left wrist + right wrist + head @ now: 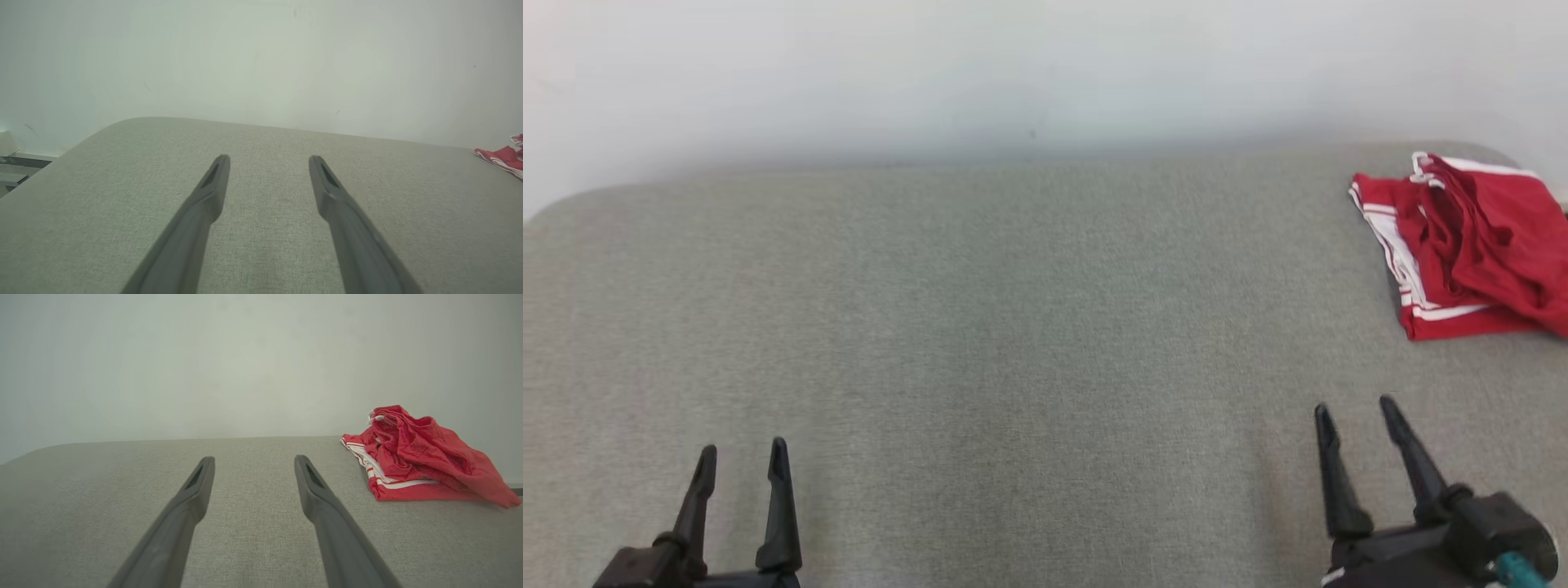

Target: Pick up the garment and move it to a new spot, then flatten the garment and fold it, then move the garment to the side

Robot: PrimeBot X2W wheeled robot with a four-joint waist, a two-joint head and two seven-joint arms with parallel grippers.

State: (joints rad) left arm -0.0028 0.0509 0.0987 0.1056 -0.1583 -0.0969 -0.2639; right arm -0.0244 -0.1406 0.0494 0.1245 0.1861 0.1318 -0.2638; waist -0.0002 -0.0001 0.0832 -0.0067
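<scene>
**Both grippers spread apart near the robot, red garment heaped at the far right**

Closest in the head view, the left gripper (pixel 743 446) sits at the lower left. Its two dark fingers point up the view and stand clearly apart. The right gripper (pixel 1353 403) sits at the lower right with its fingers also apart, leaning a little toward the left of the view. Its tips reach further up the view than the left gripper's, and a teal fitting (pixel 1515 567) shows at its base by the bottom corner.

Each wrist view looks along its own pair of fingers, and grey woven cloth shows in the gap between them. Neither pair is closed on anything. The tips do not touch the cloth but sit well above it.

Beyond the fingers lies a wide grey padded surface (pixel 1029 327) with a fine weave and a rounded far-left corner.

The garment (pixel 1470 245) lies at the far right of that surface, close to its back edge and well apart from both grippers. It is ahead of the right gripper and off to its right. It is red with white stripes and lies in a crumpled heap, cut off by the right edge of the head view. In the right wrist view a flatter lower layer shows white bands along its edge, and a rumpled, mesh-like layer is piled on top, trailing off to the right. In the left wrist view a red-and-white corner of it shows at the right edge.

Behind everything rises a plain pale wall (pixel 1013 73).
</scene>
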